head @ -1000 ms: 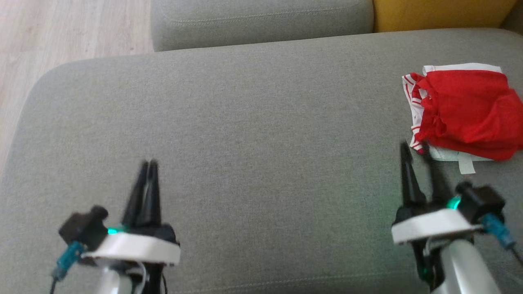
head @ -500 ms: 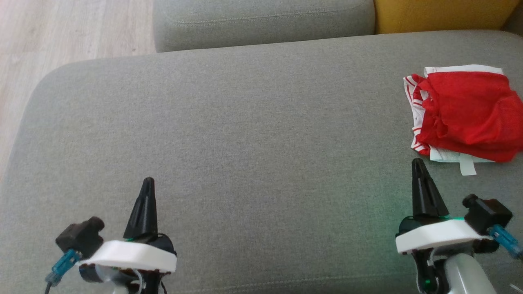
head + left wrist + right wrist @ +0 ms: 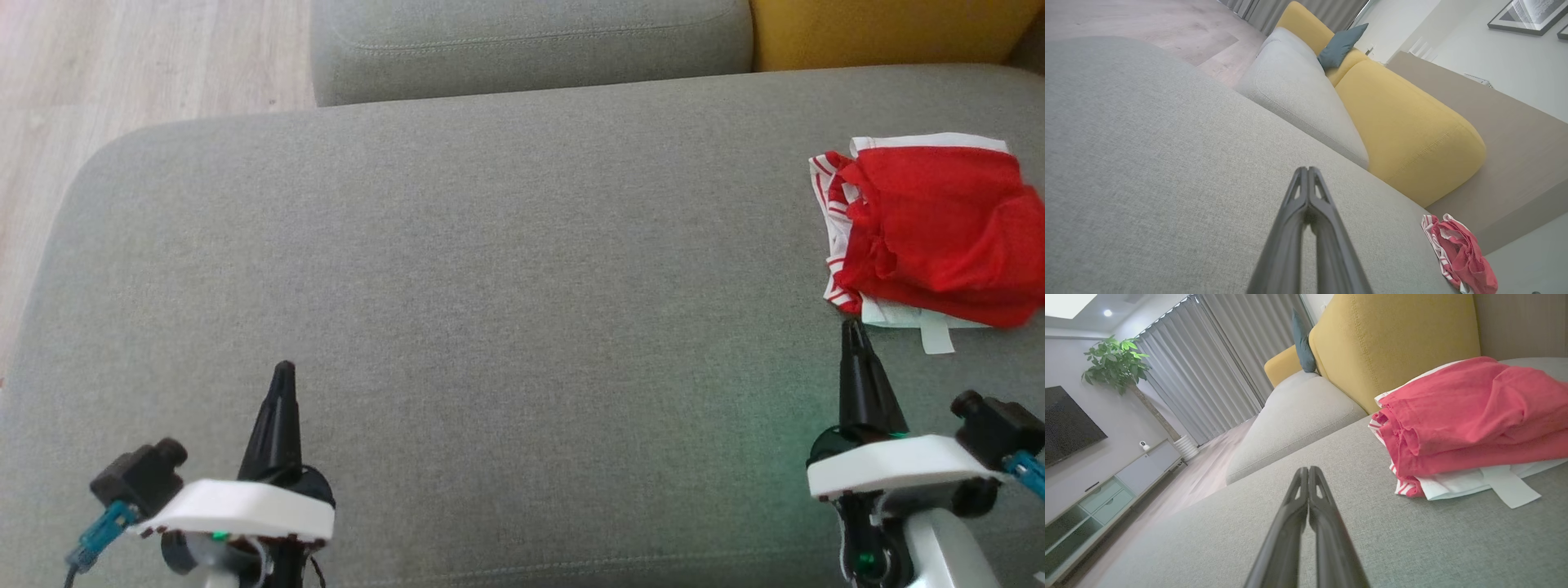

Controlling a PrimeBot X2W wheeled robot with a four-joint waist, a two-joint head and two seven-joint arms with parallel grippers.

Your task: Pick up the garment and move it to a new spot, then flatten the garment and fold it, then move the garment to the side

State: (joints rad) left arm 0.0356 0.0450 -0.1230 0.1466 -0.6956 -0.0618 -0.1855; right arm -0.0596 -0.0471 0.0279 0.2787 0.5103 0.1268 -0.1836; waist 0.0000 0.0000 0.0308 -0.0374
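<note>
The garment [image 3: 931, 229] is a red and white piece of clothing, folded into a loose bundle at the right edge of the grey sofa seat [image 3: 490, 286]; it also appears small at the lower right of the left wrist view as the garment [image 3: 1461, 255] and large in the right wrist view as the garment [image 3: 1470, 416]. My right gripper [image 3: 853, 327] is shut and empty, its tip just short of the bundle's near left corner. At the lower left my left gripper [image 3: 283, 369] is shut too, holding nothing, far from the garment.
A second grey cushion [image 3: 531, 41] lies beyond the seat, with a yellow cushion [image 3: 882, 28] at the back right. Wooden floor [image 3: 122, 57] borders the seat's left and far-left edge. A TV unit [image 3: 1106, 490] and curtains stand in the room.
Both grippers have closed from open to shut and drawn back a little toward me. The garment lies where it was.
</note>
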